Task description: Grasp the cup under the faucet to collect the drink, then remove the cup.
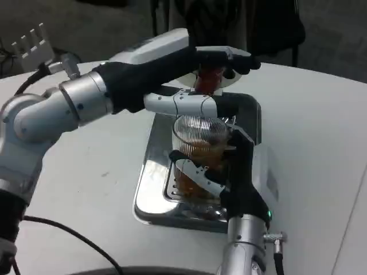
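Right hand (pixel 226 172) is up from the near edge of the table (pixel 321 132), fingers wrapped round the cup (pixel 198 143). It's a clear ribbed cup, and the white-and-black fingers (pixel 198 172) curl across its near-left side while the black back of the hand stands against its right side. That's a proper grip, fingers closed on the cup wall, not spread. Amber drink shows through the lower half of the cup, behind those fingers.

The cup stands upright above the silver drip tray (pixel 150 183), which spreads out under and to the left of the right hand. Whether the cup's base touches the tray grille or hangs just over it, I can't tell; the fingers cover that part.

Now the left hand (pixel 212 77): it reaches in from the left, above the right hand and above the cup's rim. Its upper fingers stretch out over the top of the red faucet handle (pixel 207 80), and a white lower finger (pixel 183 104) runs along beneath, just over the cup's rim. The handle sits between the two, so the hand looks open around it, though any contact is hidden by the black fingers.

The silver left forearm (pixel 69 106) crosses the table well to the left of both hands.
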{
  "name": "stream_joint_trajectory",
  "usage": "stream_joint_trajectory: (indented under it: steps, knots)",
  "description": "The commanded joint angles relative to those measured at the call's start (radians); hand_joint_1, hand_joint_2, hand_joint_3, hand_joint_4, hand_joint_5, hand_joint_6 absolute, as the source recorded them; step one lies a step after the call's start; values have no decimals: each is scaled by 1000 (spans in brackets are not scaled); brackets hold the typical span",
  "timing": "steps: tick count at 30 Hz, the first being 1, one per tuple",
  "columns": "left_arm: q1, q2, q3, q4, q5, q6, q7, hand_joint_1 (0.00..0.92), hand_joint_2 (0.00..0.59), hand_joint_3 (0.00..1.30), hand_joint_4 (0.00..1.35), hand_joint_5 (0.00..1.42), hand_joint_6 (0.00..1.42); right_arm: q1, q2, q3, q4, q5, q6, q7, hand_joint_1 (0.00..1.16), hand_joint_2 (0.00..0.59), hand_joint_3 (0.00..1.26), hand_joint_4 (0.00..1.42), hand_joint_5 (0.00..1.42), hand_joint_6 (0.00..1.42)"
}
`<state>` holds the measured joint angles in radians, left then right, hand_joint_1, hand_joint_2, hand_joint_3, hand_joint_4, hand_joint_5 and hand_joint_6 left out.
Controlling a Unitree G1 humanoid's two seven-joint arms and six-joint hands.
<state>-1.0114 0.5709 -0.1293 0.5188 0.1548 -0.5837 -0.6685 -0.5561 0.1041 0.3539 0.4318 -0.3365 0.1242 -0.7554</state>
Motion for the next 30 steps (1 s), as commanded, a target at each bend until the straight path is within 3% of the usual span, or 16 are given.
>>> stream_joint_trajectory:
  steps: [1,18,30]
  knots:
    - [36,29,75,17,-33,4,68,0,61,236,216,270,313,-36,212,-58,44,59,59,-48,741,260,568,595,642,498]
    - [54,10,158,-15,-91,-16,92,0,63,272,266,324,349,-15,201,-60,29,67,25,-70,755,252,623,658,718,565]
    - [95,22,199,-53,-125,4,83,0,64,300,302,345,371,40,184,-31,-65,55,12,-59,768,235,687,721,802,664]
